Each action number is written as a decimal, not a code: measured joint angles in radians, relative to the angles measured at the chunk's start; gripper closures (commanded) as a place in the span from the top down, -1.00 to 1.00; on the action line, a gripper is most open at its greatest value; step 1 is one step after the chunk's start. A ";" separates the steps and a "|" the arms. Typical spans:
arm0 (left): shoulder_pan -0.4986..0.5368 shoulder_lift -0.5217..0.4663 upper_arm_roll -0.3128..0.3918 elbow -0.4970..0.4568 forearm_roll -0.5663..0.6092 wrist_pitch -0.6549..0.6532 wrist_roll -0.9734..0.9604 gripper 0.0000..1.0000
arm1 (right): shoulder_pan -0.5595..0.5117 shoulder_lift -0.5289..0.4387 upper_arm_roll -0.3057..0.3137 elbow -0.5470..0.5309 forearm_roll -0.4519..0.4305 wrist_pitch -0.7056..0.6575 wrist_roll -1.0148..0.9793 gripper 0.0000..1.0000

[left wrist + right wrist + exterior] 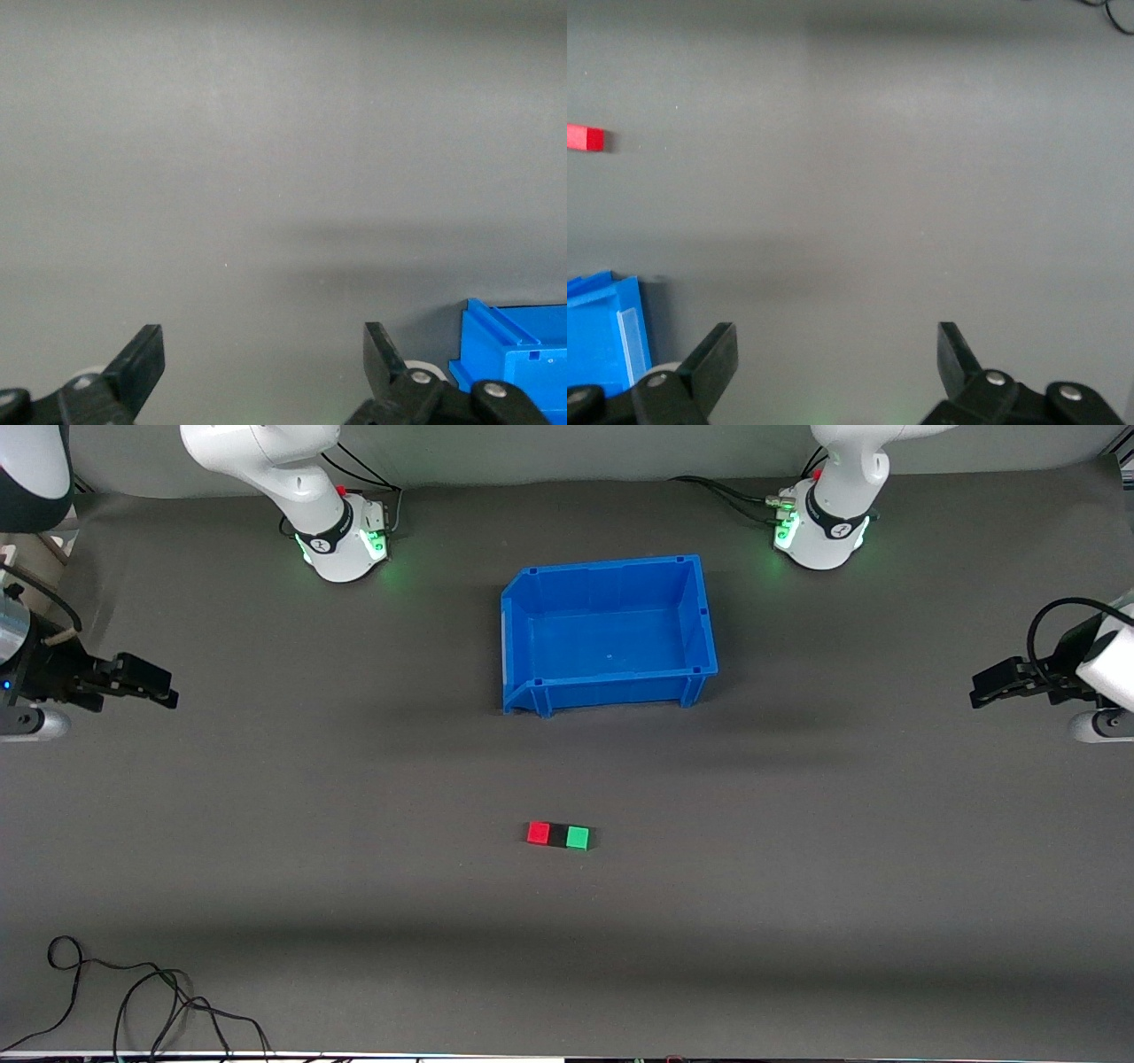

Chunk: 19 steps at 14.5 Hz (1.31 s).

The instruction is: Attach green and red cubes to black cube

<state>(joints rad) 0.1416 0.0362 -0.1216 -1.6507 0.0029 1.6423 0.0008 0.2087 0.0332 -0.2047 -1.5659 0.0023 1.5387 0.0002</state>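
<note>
Blue bin [609, 691] sits mid-table (open top up), black cable [133, 1001] nr front edge.

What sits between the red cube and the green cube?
The black cube sits between the red cube and the green cube, touching both in one row. The front view shows it.

In the right wrist view, the red cube [585, 138] is running off the picture's edge, so only part of it is showing, and the black and green cubes joined to it are lying out of that frame. The blue bin [602, 328] is being cropped to one corner there, and to one corner in the left wrist view too. Both arms are being cut off at the front view's sides.
</note>
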 measured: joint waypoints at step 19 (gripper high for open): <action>-0.171 0.005 0.160 0.036 0.001 -0.019 -0.028 1.00 | -0.114 -0.021 0.114 -0.023 0.000 0.033 0.001 0.99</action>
<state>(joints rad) -0.0294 0.0412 0.0389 -1.6145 0.0042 1.6231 -0.0268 0.0944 0.0125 -0.0905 -1.5890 0.0020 1.5719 0.0009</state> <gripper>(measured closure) 0.000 0.000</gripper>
